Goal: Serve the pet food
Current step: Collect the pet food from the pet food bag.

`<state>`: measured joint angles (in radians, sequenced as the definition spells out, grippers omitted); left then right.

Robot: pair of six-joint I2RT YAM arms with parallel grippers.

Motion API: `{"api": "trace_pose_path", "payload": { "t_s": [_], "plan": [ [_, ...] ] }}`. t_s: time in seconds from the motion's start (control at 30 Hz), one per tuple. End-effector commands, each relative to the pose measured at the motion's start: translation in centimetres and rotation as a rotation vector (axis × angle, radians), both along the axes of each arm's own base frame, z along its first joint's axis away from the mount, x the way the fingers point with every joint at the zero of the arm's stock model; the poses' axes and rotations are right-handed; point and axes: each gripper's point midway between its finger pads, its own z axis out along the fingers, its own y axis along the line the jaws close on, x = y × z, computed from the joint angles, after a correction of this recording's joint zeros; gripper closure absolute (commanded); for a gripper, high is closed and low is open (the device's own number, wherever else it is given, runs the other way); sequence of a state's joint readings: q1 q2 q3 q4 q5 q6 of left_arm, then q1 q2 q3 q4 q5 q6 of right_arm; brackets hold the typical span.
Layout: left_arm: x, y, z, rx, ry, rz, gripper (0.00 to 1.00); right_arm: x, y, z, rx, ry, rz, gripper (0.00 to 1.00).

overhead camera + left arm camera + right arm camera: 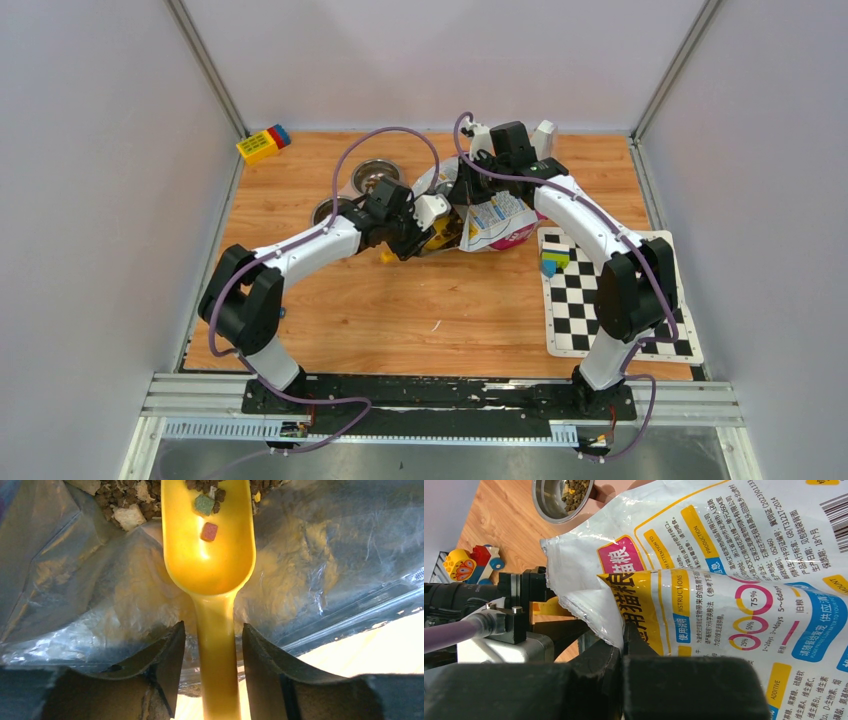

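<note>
Where pale walls [90, 150] meet, a wooden tabletop [400, 320] bears a bag [495, 222].

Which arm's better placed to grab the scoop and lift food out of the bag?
Left. The left gripper, open, straddles the scoop handle; the scoop's head is in the bag at the kibble. The right gripper is shut on the bag edge.

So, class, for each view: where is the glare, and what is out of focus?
Left wrist view: glare flares off the bag's silver lining and the yellow scoop; the table corner is washed out. Right wrist view: the right gripper is a dark blur, the bag print sharp. Top view: even light, soft shadows.
</note>
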<state>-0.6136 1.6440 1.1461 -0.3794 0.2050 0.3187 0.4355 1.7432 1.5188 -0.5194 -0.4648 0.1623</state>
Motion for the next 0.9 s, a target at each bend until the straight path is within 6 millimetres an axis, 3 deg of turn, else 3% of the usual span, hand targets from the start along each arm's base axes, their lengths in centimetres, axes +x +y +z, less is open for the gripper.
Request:
{"api": "trace_pose_path", "payload": {
  "t_s": [0.0, 0.13, 0.23, 0.27, 0.57, 0.7, 0.87],
  "plan": [
    [-1.3, 0.8, -2.5, 0.032, 0.096, 0.01, 0.5, -0.5, 0.0, 3.9, 0.052, -0.081, 0.012, 1.0],
    [-1.0, 1.0, -2.9, 0.055, 0.105, 0.014, 0.7, -0.5, 0.0, 4.0, 0.053, -0.083, 0.012, 1.0],
    [-1.0, 1.0, -3.1, 0.066, 0.112, 0.018, 0.96, -0.6, 0.0, 4.0, 0.054, -0.082, 0.013, 1.0],
    [-0.9, 1.0, -3.0, 0.066, 0.108, 0.021, 0.99, -0.6, 0.0, 4.1, 0.055, -0.085, 0.014, 1.0],
    [0.7, 2.8, 1.5, 0.17, 0.022, 0.044, 1.0, -0.5, -0.1, 4.0, 0.053, -0.084, 0.012, 1.0],
    [0.3, 4.3, 2.5, 0.235, 0.019, 0.048, 1.0, -0.5, 0.1, 3.8, 0.054, -0.075, 0.017, 1.0],
    [0.5, 4.6, 3.2, 0.246, 0.0, 0.057, 1.0, -0.4, 0.2, 3.4, 0.052, -0.067, 0.017, 1.0]
  ]
}}
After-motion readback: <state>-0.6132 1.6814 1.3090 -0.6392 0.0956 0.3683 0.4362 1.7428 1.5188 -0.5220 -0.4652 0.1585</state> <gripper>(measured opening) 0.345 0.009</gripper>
